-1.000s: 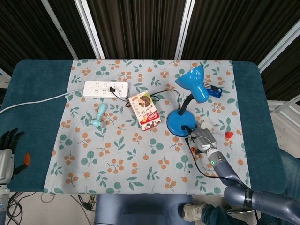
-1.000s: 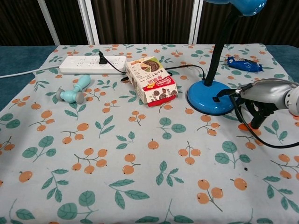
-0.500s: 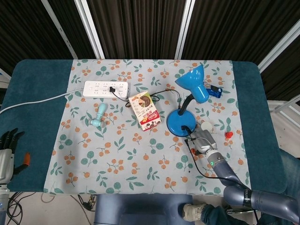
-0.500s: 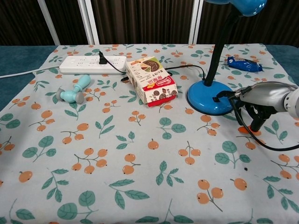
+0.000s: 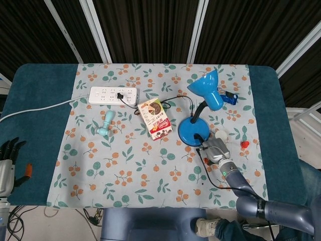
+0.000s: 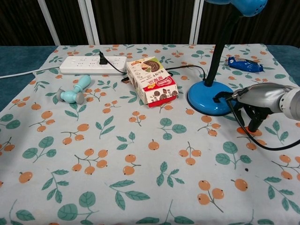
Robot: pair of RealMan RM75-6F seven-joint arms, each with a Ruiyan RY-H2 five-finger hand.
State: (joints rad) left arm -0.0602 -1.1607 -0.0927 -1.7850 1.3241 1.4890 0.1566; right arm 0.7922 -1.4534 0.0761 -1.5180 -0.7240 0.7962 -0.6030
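Observation:
A blue desk lamp stands on its round base (image 5: 192, 131) (image 6: 206, 101) at the right of the flowered cloth, its shade (image 5: 206, 89) tilted up. My right hand (image 5: 214, 149) (image 6: 260, 96) is low just in front of and right of the base. One dark fingertip (image 6: 220, 98) reaches over the base's edge to the black switch; the other fingers (image 6: 254, 121) point down at the cloth. It holds nothing. My left hand (image 5: 8, 151) is held above the table's far left edge, fingers spread, away from everything.
A white power strip (image 5: 113, 95) (image 6: 91, 65) with the lamp's plug lies at the back left. A snack box (image 5: 156, 119) (image 6: 152, 80) sits mid-table, a teal handheld object (image 5: 106, 124) (image 6: 75, 91) to its left. A blue packet (image 5: 229, 96) (image 6: 243, 64), a white disc (image 5: 219, 134) and a small red piece (image 5: 245, 144) lie right.
My right hand has crept a little left toward the lamp base, keeping a fingertip over its switch. The left hand and all objects stay put.

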